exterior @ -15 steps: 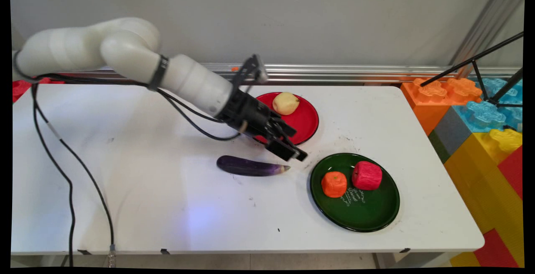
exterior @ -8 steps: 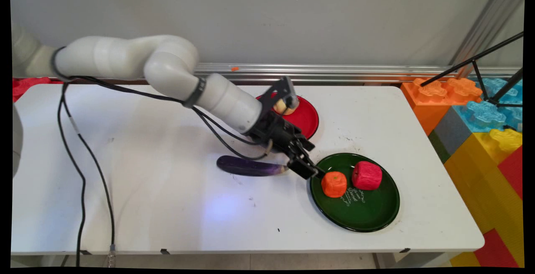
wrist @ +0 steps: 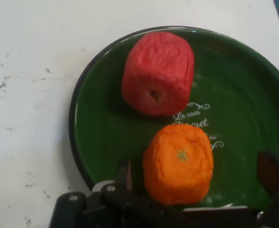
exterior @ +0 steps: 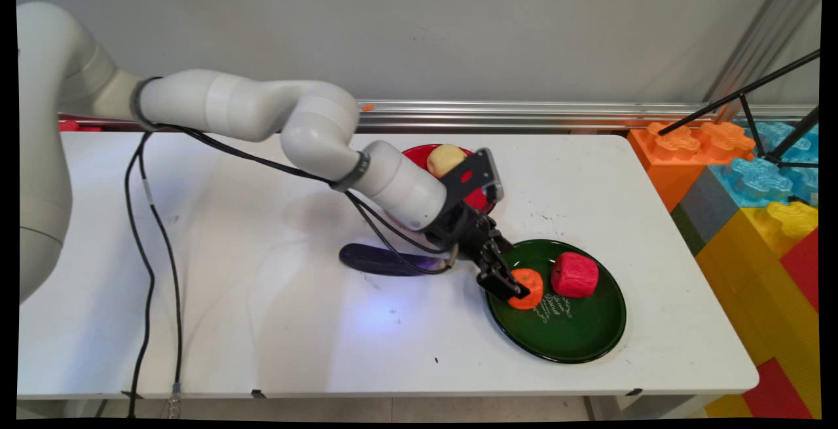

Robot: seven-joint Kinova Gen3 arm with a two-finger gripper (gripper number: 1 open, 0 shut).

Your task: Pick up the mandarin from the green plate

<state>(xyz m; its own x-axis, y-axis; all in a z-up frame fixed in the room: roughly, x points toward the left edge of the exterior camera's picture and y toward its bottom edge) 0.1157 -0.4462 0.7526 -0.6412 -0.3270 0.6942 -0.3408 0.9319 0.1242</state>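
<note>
Two black fingers (wrist: 125,173) of the gripper (exterior: 504,283) stand spread either side of the orange fruit (wrist: 178,163), not yet pinching it, on the green plate (exterior: 592,337) beside the red fruit (exterior: 575,274). If they close off-centre, I reckon the soft fruit could squirt sideways or nudge its neighbour. Only the main view shows the eggplant (exterior: 373,259) and the red plate (exterior: 485,197) bearing a pale fruit (exterior: 444,158).

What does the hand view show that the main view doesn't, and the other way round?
Only the hand view clearly shows the open fingers standing either side of the orange fruit. Only the main view shows the eggplant, the red plate with a yellowish fruit, and the toy blocks. Both show the gripper, the green plate and the red fruit.
</note>
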